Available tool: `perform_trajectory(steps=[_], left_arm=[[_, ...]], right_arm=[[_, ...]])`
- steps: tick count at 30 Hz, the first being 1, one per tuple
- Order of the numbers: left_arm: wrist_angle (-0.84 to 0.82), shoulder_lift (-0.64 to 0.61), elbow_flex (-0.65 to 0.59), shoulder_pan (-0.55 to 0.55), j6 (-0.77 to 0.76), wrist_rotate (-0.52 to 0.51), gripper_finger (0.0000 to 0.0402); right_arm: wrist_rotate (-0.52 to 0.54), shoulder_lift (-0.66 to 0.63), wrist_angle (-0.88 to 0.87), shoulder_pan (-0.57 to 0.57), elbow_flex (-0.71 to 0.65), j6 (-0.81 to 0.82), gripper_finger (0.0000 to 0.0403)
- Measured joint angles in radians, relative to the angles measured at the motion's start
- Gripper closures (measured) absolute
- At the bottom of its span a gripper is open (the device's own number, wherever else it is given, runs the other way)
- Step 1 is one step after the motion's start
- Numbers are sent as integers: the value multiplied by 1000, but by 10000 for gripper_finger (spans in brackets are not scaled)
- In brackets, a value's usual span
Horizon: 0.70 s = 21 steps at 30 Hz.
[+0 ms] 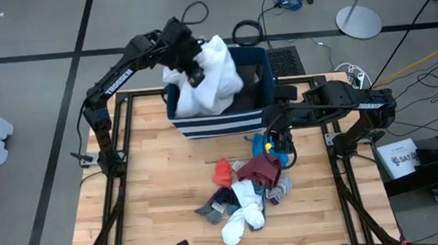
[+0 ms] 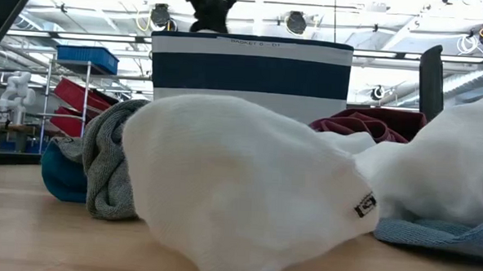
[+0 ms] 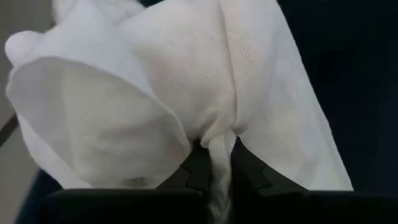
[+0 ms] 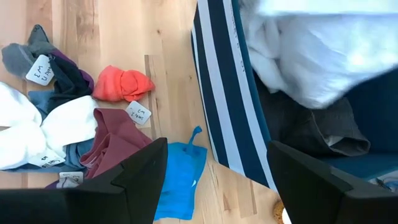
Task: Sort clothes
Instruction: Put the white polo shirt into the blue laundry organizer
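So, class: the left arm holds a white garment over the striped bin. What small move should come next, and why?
Probably open the left end effector: it is shut on the white garment, which already hangs over the navy bin, so it should drop in.

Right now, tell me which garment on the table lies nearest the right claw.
The bright blue piece, right below the open right claw beside the bin. The maroon and red-orange pieces lie farther off.

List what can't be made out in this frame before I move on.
- Low view: the wooden table behind is blocked by a large white fabric garment.
- Left wrist view: the white cloth held by the left hand fills the picture.
- High view: the striped navy fabric bin floor is covered.
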Motion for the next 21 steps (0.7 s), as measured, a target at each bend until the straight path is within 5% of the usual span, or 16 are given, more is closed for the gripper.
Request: perform_trajectory(steps=[6,21], left_arm=[[-4,25,0,-15,34,6,368],[75,307,0,-90,232,131,368]], right_arm=[[2,0,0,-2,0,-13,140],[-3,0,0,-2,0,16,140]])
